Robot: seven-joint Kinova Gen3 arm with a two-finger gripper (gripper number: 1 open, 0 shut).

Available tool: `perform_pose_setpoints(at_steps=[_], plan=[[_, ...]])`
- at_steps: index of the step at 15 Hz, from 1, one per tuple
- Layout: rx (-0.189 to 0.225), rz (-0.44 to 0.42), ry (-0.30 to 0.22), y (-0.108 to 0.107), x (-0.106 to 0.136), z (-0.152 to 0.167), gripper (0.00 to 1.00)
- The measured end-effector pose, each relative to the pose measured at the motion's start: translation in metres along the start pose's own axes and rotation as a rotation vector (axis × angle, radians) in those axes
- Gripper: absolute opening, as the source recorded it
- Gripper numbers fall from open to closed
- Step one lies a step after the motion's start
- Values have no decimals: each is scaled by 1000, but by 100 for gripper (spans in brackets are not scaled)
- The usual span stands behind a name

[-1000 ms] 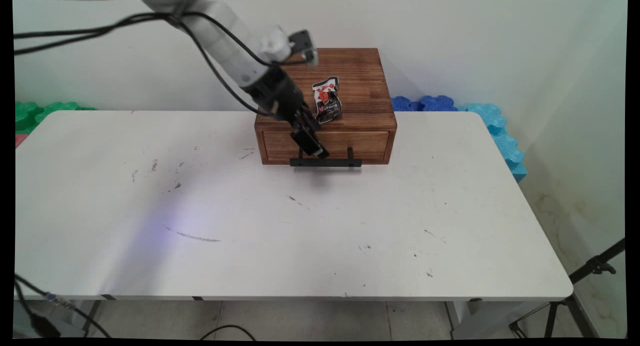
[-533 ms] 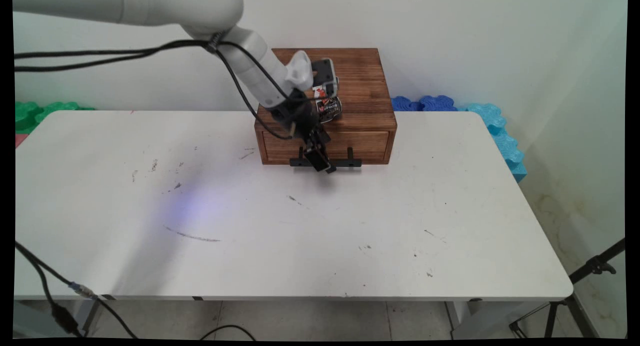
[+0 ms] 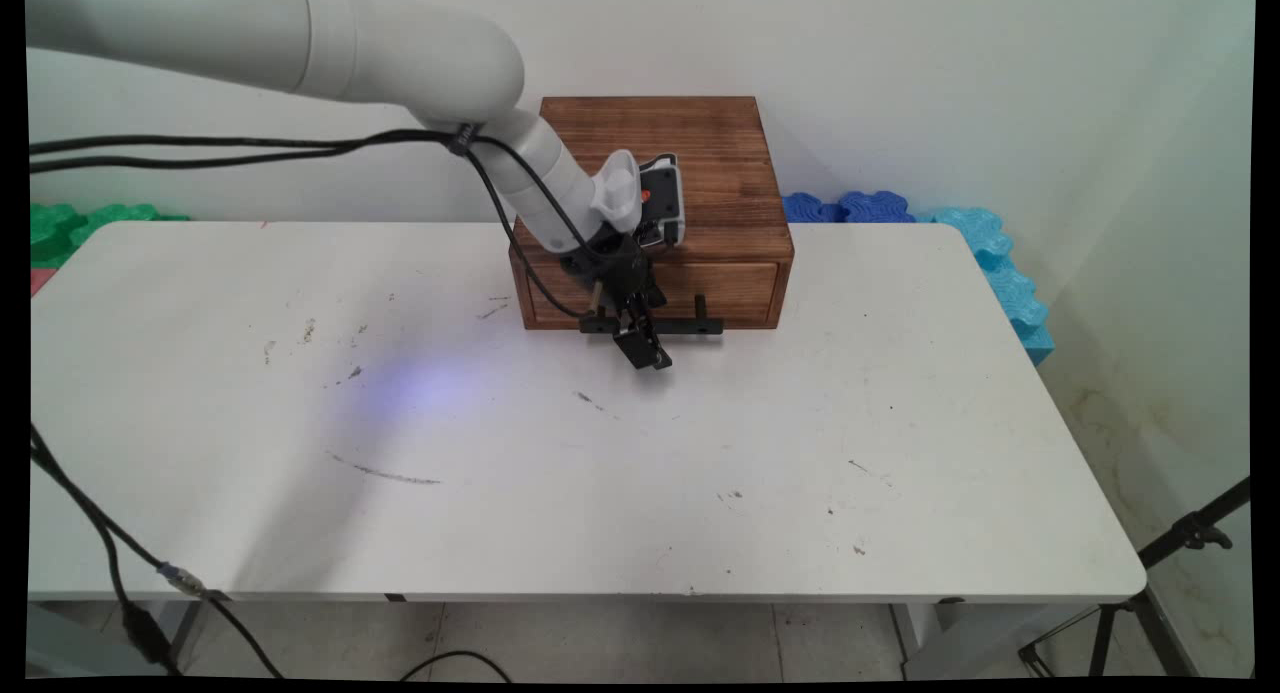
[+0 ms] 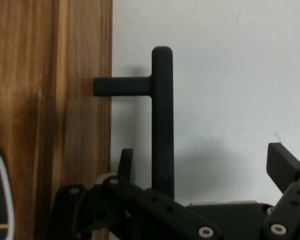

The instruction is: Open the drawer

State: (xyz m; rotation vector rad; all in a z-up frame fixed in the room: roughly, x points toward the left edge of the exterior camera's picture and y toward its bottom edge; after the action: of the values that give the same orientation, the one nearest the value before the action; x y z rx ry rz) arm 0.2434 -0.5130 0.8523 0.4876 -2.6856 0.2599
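White robot arm with black gripper

The arm (image 3: 400, 48) is made of thick, round white links. Black cables (image 3: 250, 153) are tied to it at the upper left of the frame. The gripper (image 3: 642, 351) is black, and its linkage (image 4: 155, 212) has small silver screws at the bottom of the hand view.

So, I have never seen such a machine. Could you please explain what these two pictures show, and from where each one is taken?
The white arm is a robot arm with a black two-finger pincer at its end. The main view comes from a fixed camera above the white table. The hand view comes from a camera on the arm's hand, looking along the pincer.

On the table stands a wooden drawer box with a black bar handle. The pincer is open and holds nothing. In the hand view the handle runs between its fingers, one finger on the box's side. A small packet on the box is mostly hidden by the arm.
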Motion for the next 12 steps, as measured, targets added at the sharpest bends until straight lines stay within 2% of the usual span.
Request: perform_pose_setpoints(at_steps=[12], plan=[[-8, -9, -27, 8, -7, 30, 100]])
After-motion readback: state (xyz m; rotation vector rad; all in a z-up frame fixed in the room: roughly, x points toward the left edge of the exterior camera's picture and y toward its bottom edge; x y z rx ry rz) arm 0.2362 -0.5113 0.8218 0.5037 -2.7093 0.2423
